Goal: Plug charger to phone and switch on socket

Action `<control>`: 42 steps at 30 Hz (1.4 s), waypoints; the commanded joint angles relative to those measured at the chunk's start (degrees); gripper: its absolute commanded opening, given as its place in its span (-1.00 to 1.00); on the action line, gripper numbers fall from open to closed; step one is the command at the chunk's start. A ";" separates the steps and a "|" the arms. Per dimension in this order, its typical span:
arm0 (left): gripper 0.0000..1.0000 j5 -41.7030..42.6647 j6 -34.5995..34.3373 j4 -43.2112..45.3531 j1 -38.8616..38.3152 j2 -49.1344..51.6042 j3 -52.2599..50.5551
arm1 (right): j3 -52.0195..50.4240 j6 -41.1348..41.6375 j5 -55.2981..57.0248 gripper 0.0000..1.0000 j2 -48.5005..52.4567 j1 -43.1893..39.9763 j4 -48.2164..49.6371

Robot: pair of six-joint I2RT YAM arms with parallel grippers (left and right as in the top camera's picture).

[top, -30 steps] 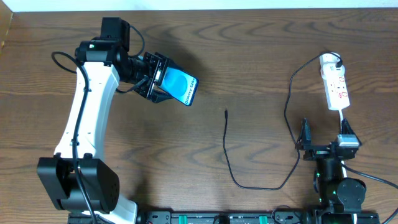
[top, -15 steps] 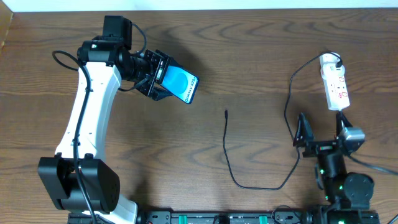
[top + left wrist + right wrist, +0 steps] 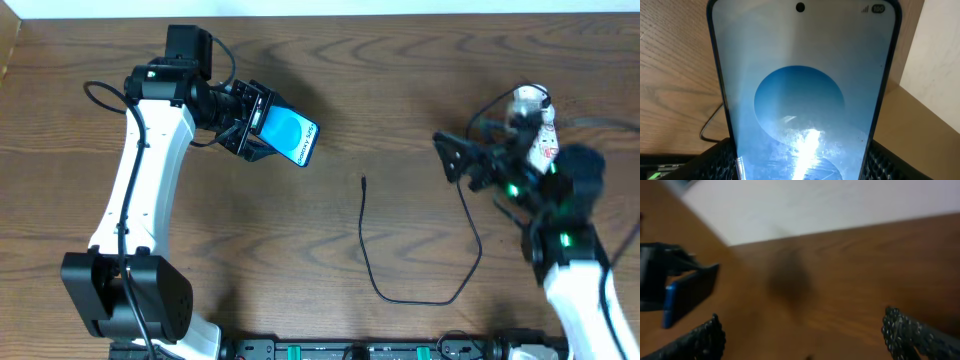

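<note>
Blue-screened phone (image 3: 292, 138) clamped in left claw (image 3: 256, 124); right claw (image 3: 468, 158) wide, empty, near socket (image 3: 543, 146).

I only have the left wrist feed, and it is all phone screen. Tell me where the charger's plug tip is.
Observer: The charger tip lies free on the table, to the right of the phone and nearer the robot's side.
Operator: Report the right arm.
Observer: The right fingers stand wide open and empty, over the table between the tip and the socket, which the arm partly hides.
</note>
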 commanded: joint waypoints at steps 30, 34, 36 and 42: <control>-0.85 -11.54 -13.68 1.03 -6.38 -1.55 0.20 | 5.33 30.34 -8.66 0.99 26.47 15.15 19.28; -0.85 -11.56 -16.26 3.39 -8.17 -1.55 0.22 | 5.33 30.36 -7.34 0.99 26.47 16.68 19.37; -0.85 -12.50 -16.79 5.03 -9.18 -1.55 0.22 | 5.33 30.38 -7.37 0.98 26.47 17.05 19.74; -0.85 -19.71 -20.96 5.05 -11.30 -1.53 0.20 | 5.33 30.58 -7.58 0.99 26.47 17.05 19.98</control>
